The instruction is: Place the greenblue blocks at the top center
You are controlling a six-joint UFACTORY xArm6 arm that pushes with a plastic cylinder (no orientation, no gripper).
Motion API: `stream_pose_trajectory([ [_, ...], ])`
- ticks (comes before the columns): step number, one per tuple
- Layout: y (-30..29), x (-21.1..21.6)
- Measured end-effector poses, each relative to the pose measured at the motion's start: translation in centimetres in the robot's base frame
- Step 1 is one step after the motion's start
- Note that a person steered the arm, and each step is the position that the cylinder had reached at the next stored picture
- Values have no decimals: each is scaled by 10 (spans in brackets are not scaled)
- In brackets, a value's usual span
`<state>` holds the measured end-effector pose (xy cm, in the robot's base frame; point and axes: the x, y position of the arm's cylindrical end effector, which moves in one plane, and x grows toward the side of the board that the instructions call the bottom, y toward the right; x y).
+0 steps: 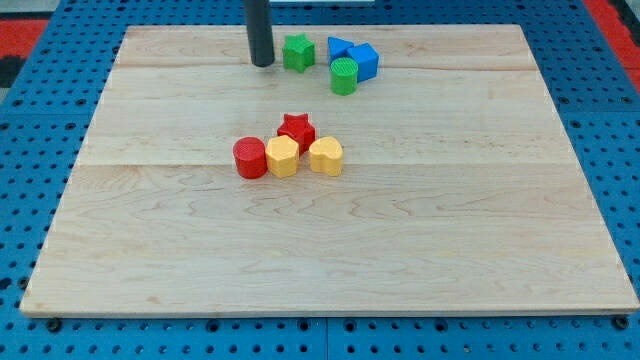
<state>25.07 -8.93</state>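
A green star block (297, 52) sits near the view's top centre of the wooden board (330, 260). To its right lie a blue triangular block (339, 47), a blue cube (364, 61) and a green cylinder (344, 76), touching one another. My tip (263, 62) stands just left of the green star, a small gap between them.
In the board's middle lie a red cylinder (250, 158), a yellow hexagonal block (282, 157), a yellow heart-like block (326, 156) and a red star (297, 129), clustered together. A blue pegboard surface (40, 120) surrounds the board.
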Motion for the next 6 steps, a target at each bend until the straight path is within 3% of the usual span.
stream_pose_trajectory([
  [1, 7, -15],
  [3, 43, 35],
  [6, 28, 29],
])
